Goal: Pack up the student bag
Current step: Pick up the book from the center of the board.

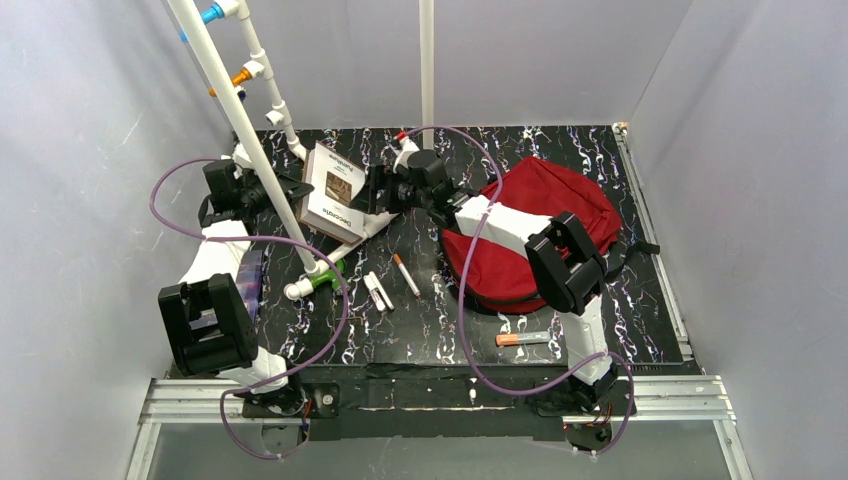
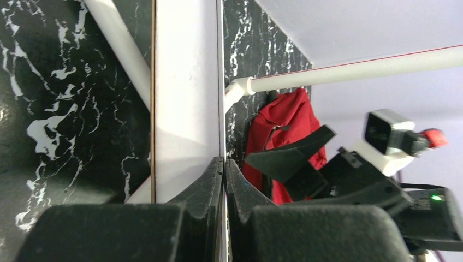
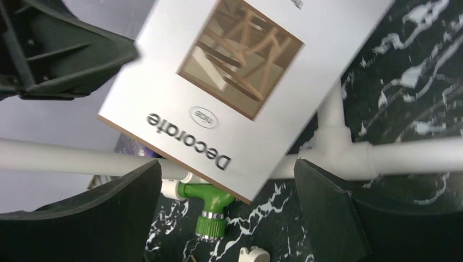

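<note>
The student bag (image 1: 540,225), dark red, lies at the right of the table; its red fabric (image 2: 284,123) also shows in the left wrist view. A white book (image 1: 333,188) titled "Decorate" is tilted up at the back centre. My left gripper (image 1: 297,190) is shut on the book's left edge; the thin white cover (image 2: 185,82) runs between its closed fingertips (image 2: 224,160). My right gripper (image 1: 372,195) stands wide open at the book's right side. In the right wrist view the book's (image 3: 245,71) lower corner reaches between the spread fingers (image 3: 226,169) without touching them.
A white PVC pipe frame (image 1: 250,130) slants across the left and back, with a green fitting (image 3: 213,204) under the book. Pens (image 1: 406,275), white caps (image 1: 377,291) and an orange-capped marker (image 1: 522,339) lie on the black marbled table (image 1: 420,330). A purple item (image 1: 250,275) lies under the left arm.
</note>
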Controlling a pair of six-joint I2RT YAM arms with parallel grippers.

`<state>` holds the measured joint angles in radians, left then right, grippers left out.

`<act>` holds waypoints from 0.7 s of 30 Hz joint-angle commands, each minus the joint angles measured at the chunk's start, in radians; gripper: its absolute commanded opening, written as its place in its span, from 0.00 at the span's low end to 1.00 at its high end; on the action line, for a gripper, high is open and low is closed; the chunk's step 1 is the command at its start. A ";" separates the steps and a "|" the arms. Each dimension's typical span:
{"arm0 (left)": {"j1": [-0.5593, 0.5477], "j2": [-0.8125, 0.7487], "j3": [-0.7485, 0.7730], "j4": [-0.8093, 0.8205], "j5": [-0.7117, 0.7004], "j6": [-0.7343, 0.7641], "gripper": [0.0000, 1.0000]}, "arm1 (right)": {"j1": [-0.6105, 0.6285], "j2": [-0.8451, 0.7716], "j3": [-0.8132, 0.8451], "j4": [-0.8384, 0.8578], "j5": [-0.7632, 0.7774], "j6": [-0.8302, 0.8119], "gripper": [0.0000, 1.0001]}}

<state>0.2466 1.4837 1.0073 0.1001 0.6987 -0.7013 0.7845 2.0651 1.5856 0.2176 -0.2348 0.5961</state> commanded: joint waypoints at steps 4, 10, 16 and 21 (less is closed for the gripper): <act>0.004 -0.047 0.024 0.211 0.130 -0.192 0.00 | -0.073 -0.101 -0.176 0.208 -0.029 0.295 0.98; -0.017 -0.036 -0.041 0.340 0.155 -0.306 0.00 | -0.072 -0.176 -0.348 0.371 0.011 0.390 0.98; -0.082 -0.029 -0.109 0.369 0.132 -0.293 0.00 | -0.065 -0.228 -0.407 0.352 0.052 0.328 0.98; -0.114 0.049 -0.153 0.451 0.141 -0.308 0.00 | -0.059 -0.220 -0.438 0.347 0.075 0.291 0.99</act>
<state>0.1474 1.4979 0.8772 0.4541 0.8059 -0.9947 0.7212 1.8713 1.1790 0.5056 -0.1955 0.9211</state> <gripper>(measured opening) 0.017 0.983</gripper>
